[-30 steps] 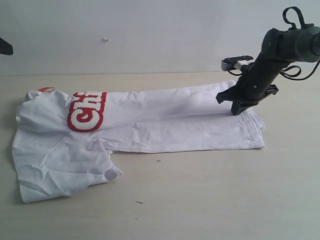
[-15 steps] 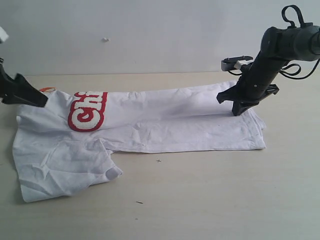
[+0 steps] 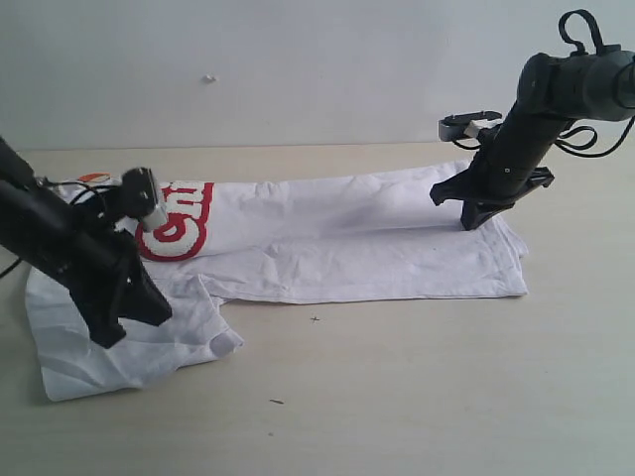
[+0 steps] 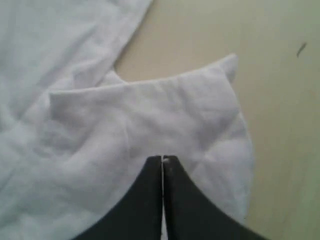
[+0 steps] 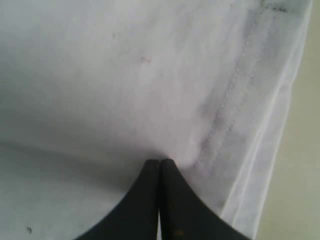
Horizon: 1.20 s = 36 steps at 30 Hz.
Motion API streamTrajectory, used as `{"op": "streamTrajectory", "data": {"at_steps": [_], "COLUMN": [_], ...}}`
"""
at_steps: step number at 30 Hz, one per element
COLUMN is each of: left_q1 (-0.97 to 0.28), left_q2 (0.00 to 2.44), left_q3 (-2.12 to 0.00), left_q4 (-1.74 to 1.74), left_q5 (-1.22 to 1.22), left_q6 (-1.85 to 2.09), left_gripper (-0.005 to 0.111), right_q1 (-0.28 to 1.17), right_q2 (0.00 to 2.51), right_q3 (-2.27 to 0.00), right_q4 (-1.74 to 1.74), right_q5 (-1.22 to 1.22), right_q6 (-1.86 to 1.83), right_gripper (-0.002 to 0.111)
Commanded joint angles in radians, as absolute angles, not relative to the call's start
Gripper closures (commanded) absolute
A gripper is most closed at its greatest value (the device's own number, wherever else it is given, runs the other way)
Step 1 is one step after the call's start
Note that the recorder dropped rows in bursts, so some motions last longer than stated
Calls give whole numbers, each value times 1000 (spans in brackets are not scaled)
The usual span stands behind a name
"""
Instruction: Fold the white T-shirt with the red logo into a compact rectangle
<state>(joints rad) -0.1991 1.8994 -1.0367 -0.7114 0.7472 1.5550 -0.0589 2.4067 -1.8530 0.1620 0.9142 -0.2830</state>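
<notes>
Left gripper [image 4: 162, 159] is moving above the sleeve [image 4: 165, 115], jaws clenched tight, though whether any cloth sits between them is hard to say from here. Right gripper [image 5: 160, 162] is clamped on the white T-shirt [image 3: 357, 238] near its hem [image 5: 235, 100], with fabric puckering at the tips. The shirt lies across the counter [image 3: 417, 377], body narrowed lengthwise, red logo [image 3: 179, 233] half showing. The risk: if that left pinch is empty, a lift leaves the sleeve behind, and a one-sided pull would drag and skew the fold. The counter is smooth and pale, with a plain light wall [image 3: 298, 69] behind.
</notes>
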Motion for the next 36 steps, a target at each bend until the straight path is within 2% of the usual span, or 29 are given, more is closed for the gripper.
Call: {"op": "streamTrajectory", "data": {"at_steps": [1,4,13,19,21,24,26,30,36], "left_q1": [-226,-226,-241,-237,-223,-170,-130,-108,-108], "left_q2": [1930,1961,1971,1866,1818,1769,1806,1935,2063], "left_q3": [-1004,-997,-998,-998,-998,-990,-977,-993,-1029], "left_q4": [-659,-622,-400,-432,-524,-559,-559,-557,-566], "left_q5": [583,568,966,906,823,451,298,228,-69], "left_q6": [1532,1478,1403,1403,1412,1222,1106,1162,1096], "left_gripper": [107,107,107,107,107,96,93,107,107], "right_q1": [-64,-64,-64,-64,-64,-64,-64,-64,-64], "right_q2": [2432,2432,2432,2432,2432,2432,2432,2432,2432], "right_q3": [-1846,-1846,-1846,-1846,-1846,-1846,-1846,-1846,-1846], "right_q4": [145,147,156,160,162,162,162,162,160], "right_q5": [964,964,951,973,973,973,973,962,960], "right_q6": [-284,-286,-286,-286,-286,-286,-286,-286,-288], "right_gripper": [108,108,108,108,108,108,108,108,108]}}
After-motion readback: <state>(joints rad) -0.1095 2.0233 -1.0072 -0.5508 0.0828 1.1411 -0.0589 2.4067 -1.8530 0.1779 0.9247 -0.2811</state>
